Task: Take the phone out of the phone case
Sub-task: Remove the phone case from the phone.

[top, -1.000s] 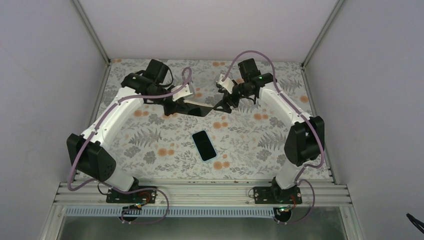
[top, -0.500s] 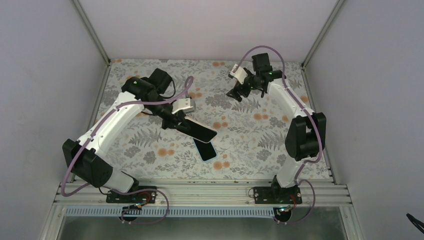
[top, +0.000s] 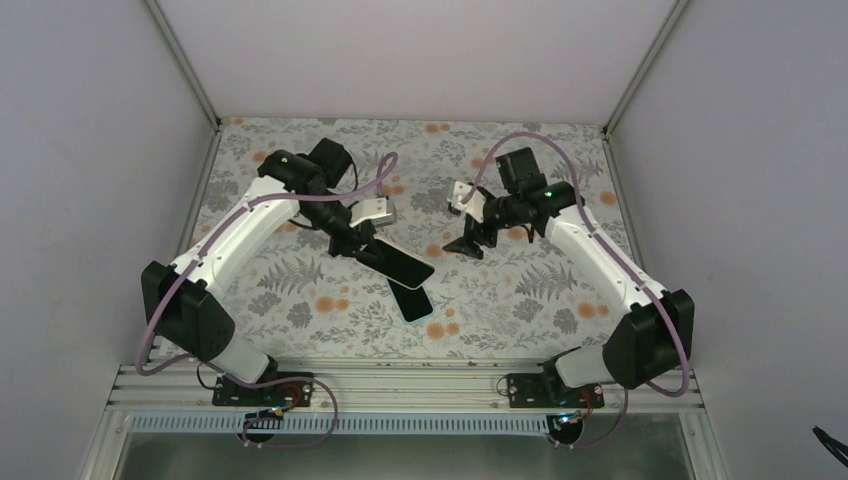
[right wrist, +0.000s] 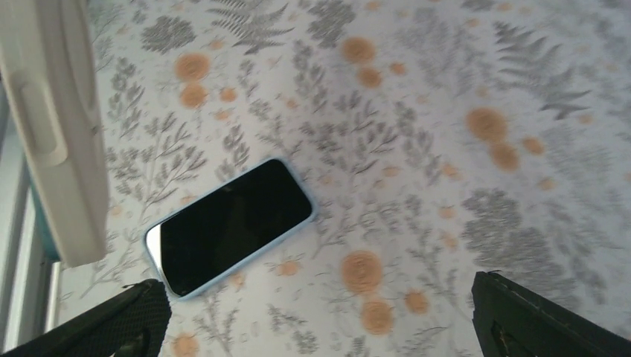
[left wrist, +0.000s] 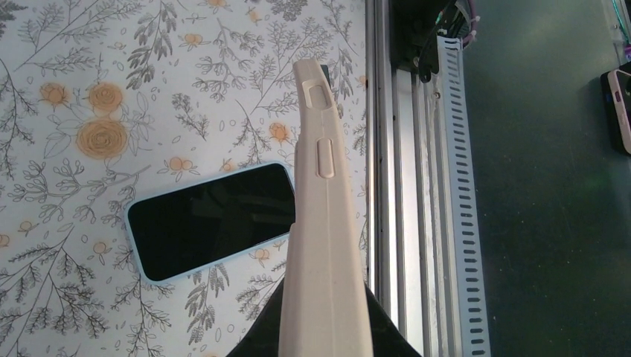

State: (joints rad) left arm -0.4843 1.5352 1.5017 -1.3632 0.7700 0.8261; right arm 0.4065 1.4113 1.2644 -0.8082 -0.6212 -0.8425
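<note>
My left gripper [top: 352,243] is shut on one end of a beige phone case [left wrist: 324,223] and holds it off the table, tilted, edge-on in the left wrist view. From the top, the case [top: 402,263] shows a dark face, apparently the phone inside it. Its free end hangs just over a second phone in a light-blue case [top: 413,301], which lies flat, screen up. That blue-cased phone [right wrist: 231,223] also shows in the right wrist view, with the beige case [right wrist: 52,126] at the upper left. My right gripper [top: 467,241] is open and empty, to the right of the beige case.
The table is covered by a floral mat [top: 520,290], with grey walls on three sides. An aluminium rail [left wrist: 402,186] runs along the near edge. Beyond it, a dark, shiny panel reflects the held beige case.
The left arm carried the beige case from the back of the table toward the middle, over the blue-cased phone. The right gripper came away from it, swung back, then returned toward the centre.
</note>
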